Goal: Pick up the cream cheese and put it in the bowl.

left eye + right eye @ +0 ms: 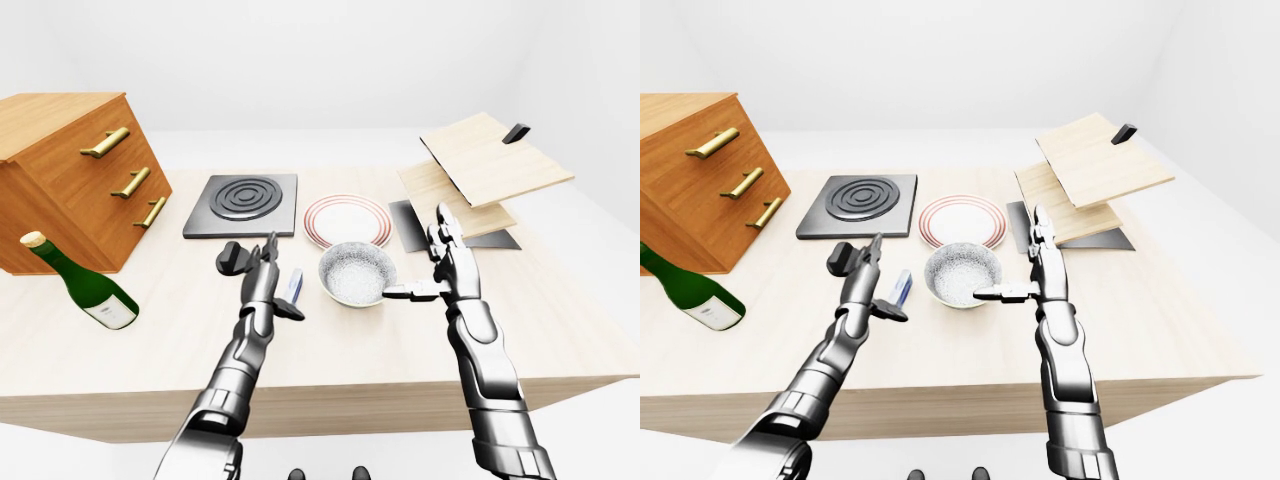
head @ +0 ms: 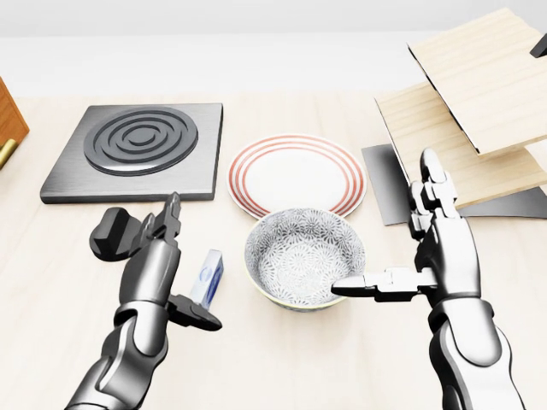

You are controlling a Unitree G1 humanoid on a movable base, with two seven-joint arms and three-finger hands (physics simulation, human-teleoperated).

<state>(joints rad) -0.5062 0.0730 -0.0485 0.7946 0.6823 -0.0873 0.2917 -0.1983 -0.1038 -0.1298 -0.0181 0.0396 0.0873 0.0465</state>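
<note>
Both forearms rise from the bottom edge of the head view, and each hand stands over the worktop (image 2: 282, 359) on one side of the bowl (image 2: 304, 256). That patterned bowl sits near the middle, just below the red-ringed plate (image 2: 295, 175), which puts it within easy reach of either arm.

To its left the cream cheese (image 2: 208, 277) stands on edge as a thin blue and white packet, apart from the bowl's rim. Its upright pose offers two flat faces for a pinch, which likely explains the left hand (image 2: 158, 256) coming in beside it with fingers spread: thumb low by the packet's base, the other fingers raised above. Whether the thumb touches the packet I cannot tell, but nothing closes round it.

On the other side, the right hand (image 2: 427, 256) is also spread, fingers pointing up and thumb reaching toward the bowl's rim, perhaps to steady it. Short travel to the right would carry the packet over the bowl.
</note>
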